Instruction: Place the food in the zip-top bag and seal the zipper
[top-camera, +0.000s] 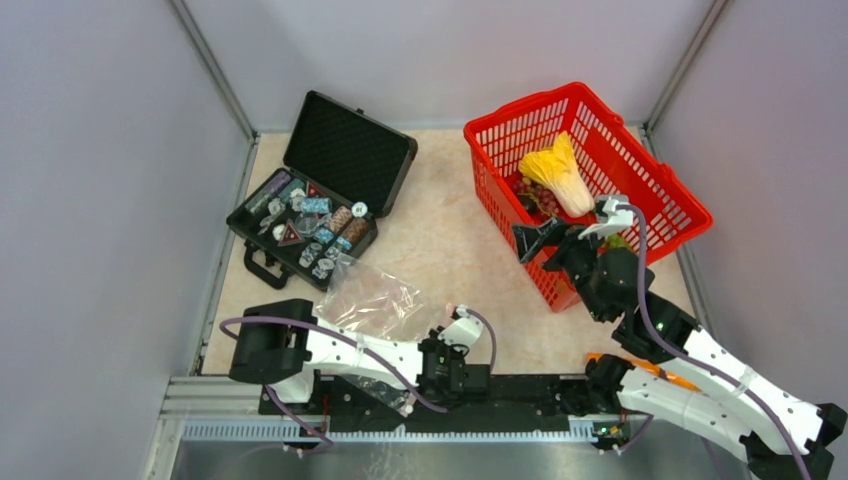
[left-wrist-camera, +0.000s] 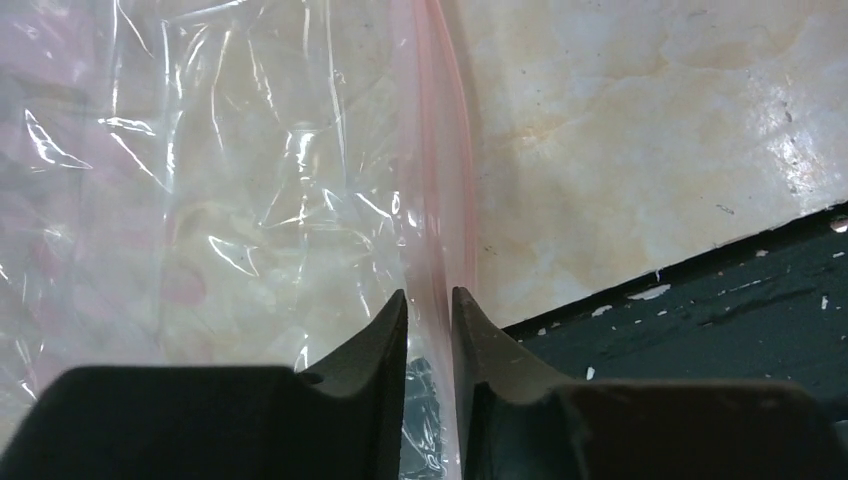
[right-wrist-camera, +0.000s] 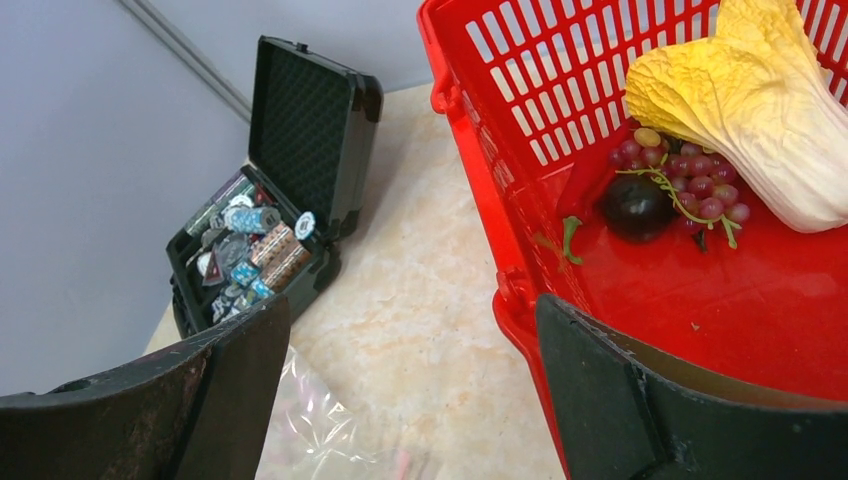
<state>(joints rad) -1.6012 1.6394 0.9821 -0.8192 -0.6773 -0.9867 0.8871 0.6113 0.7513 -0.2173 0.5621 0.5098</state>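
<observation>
A black case (top-camera: 322, 195) lies open on the beige table (top-camera: 440, 235), its lid raised at the back and its tray packed with round chips (top-camera: 312, 228) in blue, brown and white. To the right of the case, well apart, stands a red basket (top-camera: 520, 107) with slotted walls. Nearer than the case, a black plate (top-camera: 520, 390) and a ribbed metal rail (top-camera: 400, 430) edge the table.

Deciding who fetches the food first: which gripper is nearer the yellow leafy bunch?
Right. The right gripper hangs open astride the red basket wall, with the yellow leafy bunch just beyond it inside. The left gripper is down at the bag zipper, across the table.
</observation>
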